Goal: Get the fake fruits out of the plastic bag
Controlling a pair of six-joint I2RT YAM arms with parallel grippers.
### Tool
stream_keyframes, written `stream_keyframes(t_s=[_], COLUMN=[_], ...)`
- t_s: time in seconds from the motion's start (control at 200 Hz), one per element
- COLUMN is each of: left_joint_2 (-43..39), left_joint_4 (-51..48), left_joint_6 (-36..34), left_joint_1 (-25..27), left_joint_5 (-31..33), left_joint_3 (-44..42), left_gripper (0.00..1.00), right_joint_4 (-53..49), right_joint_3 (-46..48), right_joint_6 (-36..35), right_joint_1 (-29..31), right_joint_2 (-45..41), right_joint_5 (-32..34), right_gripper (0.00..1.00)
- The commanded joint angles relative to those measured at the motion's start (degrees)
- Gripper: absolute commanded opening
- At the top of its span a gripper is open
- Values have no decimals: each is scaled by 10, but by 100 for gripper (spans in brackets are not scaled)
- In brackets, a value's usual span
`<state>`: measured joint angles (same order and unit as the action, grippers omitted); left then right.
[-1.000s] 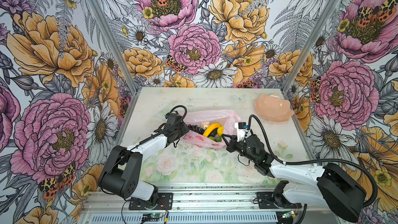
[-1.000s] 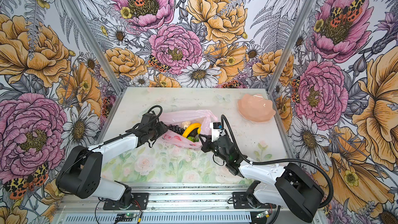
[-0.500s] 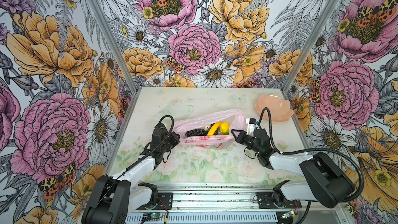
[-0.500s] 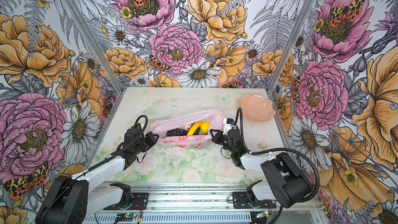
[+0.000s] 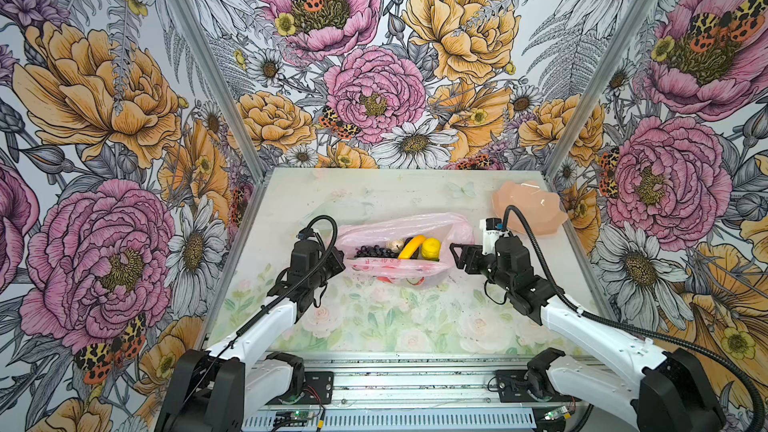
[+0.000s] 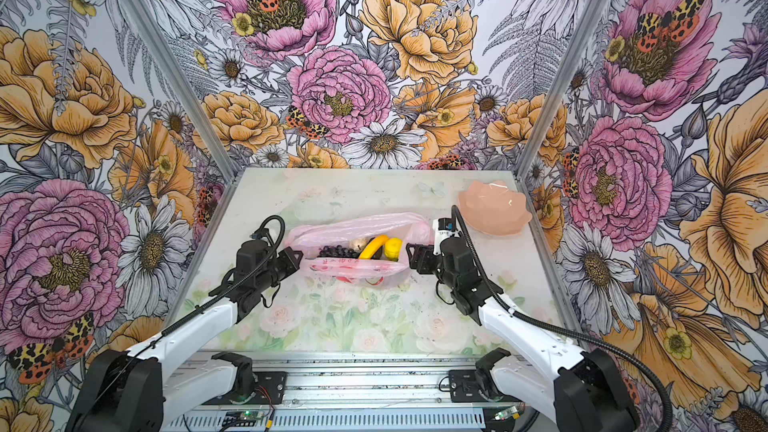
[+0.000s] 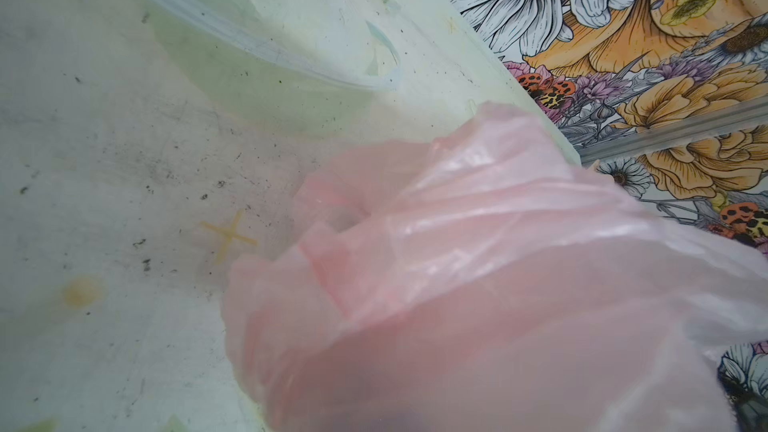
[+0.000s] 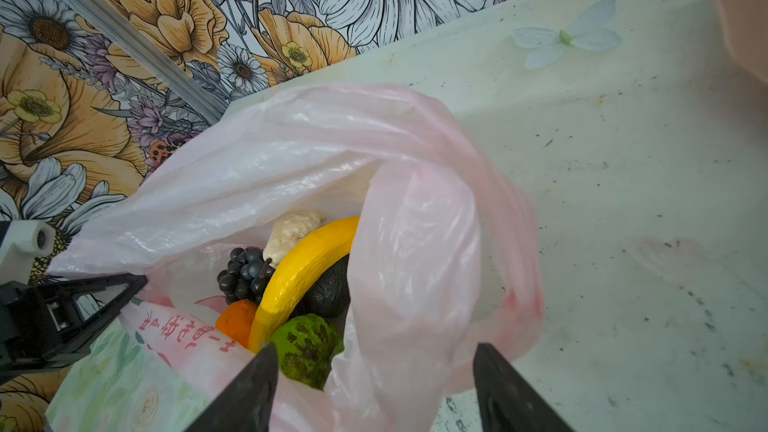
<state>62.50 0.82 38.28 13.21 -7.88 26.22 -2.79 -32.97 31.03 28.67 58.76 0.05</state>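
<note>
The pink plastic bag [image 5: 399, 272] lies mid-table in both top views, its mouth facing up. Inside it show a yellow banana [image 8: 307, 272], dark grapes [image 8: 243, 274], a cream lumpy piece [image 8: 291, 232], a black oval [image 8: 328, 292], an orange [image 8: 237, 320], a green fruit [image 8: 305, 349] and a lemon [image 5: 431, 248]. My left gripper [image 5: 338, 261] is shut on the bag's left rim. The bag [image 7: 478, 284] hides its jaws in the left wrist view. My right gripper [image 8: 374, 367] is open at the bag's right end, and a loose handle loop stands between its fingers.
A peach petal-edged bowl [image 5: 528, 209] sits at the back right, close behind the right arm. A pale green printed pattern shows on the table beyond the bag's left end. Flowered walls close in the table on three sides.
The left gripper has shut on the bag's left rim. The right gripper has opened and let go of the bag's right side, and the bag now rests wider open on the table.
</note>
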Motion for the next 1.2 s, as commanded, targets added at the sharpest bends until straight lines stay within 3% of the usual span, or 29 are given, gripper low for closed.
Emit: stream_keyframes(t_s=[0.0, 0.1, 0.21, 0.305, 0.445, 0.591, 0.821, 1.061, 1.196], left_joint_2=[3, 14, 28, 38, 50, 62, 70, 72, 68], left_joint_4=[-28, -48, -56, -53, -44, -35, -29, -23, -21], left_joint_6=[-33, -42, -48, -50, -54, -56, -58, -57, -57], left_joint_1=[0, -1, -6, -8, -14, -28, -35, -42, -44], left_joint_5=[30, 40, 39, 35, 32, 13, 1, -9, -7], left_joint_3=[26, 42, 55, 61, 66, 69, 71, 70, 67], left_gripper=[0, 0, 0, 0, 0, 0, 0, 0, 0], right_joint_4=[-165, -172, -142, -113, -78, -74, -78, -83, -88], right_joint_3=[-55, -87, -112, -134, -179, -239, -293, -307, -331], right_joint_6=[-114, -188, -305, -403, -479, -559, -629, -637, -609], right_joint_1=[45, 95, 126, 127, 100, 68, 32, 1, -28], right_joint_2=[-13, -11, 10, 42, 106, 173, 237, 303, 332], right_joint_5=[147, 220, 230, 131, 4, -67, -167, -220, -270], right_gripper=[78, 78, 78, 78, 80, 81, 81, 77, 60])
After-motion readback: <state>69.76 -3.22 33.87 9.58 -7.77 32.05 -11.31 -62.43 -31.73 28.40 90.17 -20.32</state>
